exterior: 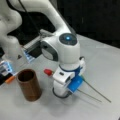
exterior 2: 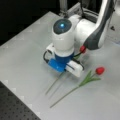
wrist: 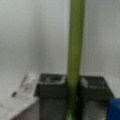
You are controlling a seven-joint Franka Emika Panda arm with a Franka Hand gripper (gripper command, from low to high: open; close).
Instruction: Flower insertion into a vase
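My end effector [wrist: 72,82] is down at the tabletop [exterior 2: 27,50] with its pads [wrist: 51,80] closed against the green stem [wrist: 75,50] of a flower, which runs straight out between them; I judge that stem light, thin and springy, best gripped mid-length and gently, away from its red bud [exterior: 47,72]. A second flower [exterior 2: 87,79] lies flat just beside me in a front view, equally flimsy. Farther off, the vase [exterior: 28,84] stands upright and empty, looking stiff and stable.
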